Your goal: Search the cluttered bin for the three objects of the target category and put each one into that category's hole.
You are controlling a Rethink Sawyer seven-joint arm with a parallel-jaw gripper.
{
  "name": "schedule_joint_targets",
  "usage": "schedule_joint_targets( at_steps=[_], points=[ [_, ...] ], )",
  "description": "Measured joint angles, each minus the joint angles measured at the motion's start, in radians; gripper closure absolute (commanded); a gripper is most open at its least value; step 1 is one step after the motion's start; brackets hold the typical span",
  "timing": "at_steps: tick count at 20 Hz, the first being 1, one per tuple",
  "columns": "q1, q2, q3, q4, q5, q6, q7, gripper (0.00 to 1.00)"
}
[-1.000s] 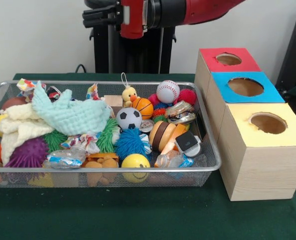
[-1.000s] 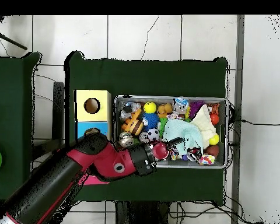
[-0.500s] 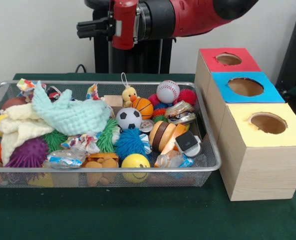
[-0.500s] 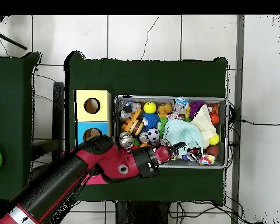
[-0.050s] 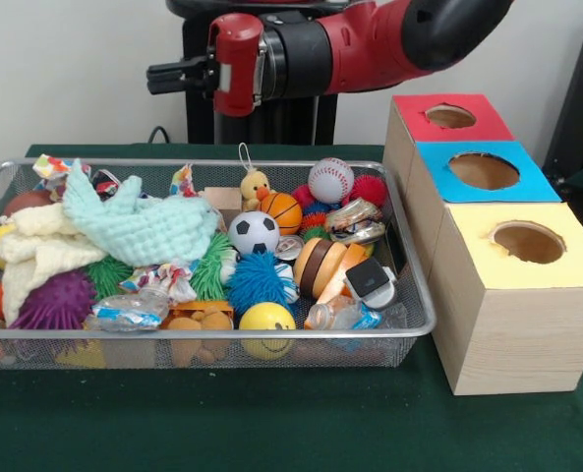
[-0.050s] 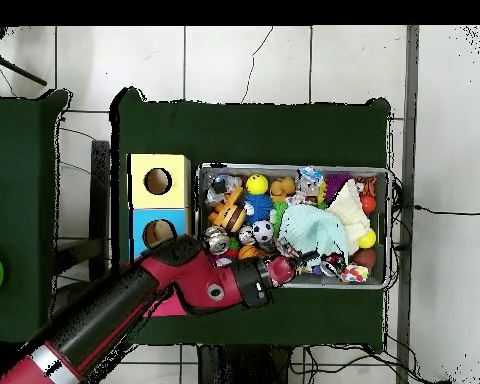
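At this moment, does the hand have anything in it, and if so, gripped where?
Nothing is held. The hand points sideways, raised above the mesh bin near its far rim, with no object showing at its tip. It is shut.

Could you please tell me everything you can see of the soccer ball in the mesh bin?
The small black-and-white soccer ball is round and glossy, with dark pentagon patches on white. It sits whole near the middle of the wire mesh bin, on top of the clutter. An orange basketball lies just behind it, a blue spiky ball in front, the pale green cloth beside it.
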Motion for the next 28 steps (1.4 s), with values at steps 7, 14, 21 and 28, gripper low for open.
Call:
schedule_joint_targets(
  at_steps=[7,14,21,28],
  points=[
    [0.005,0.044,0.000,0.000,0.046,0.000,0.001,1.00],
    [0.010,0.087,0.000,0.000,0.083,-0.019,0.013,1.00],
    [0.013,0.118,0.000,-0.001,0.114,-0.100,0.030,1.00],
    [0.015,0.143,0.000,-0.001,0.152,-0.158,0.032,1.00]
  ],
)
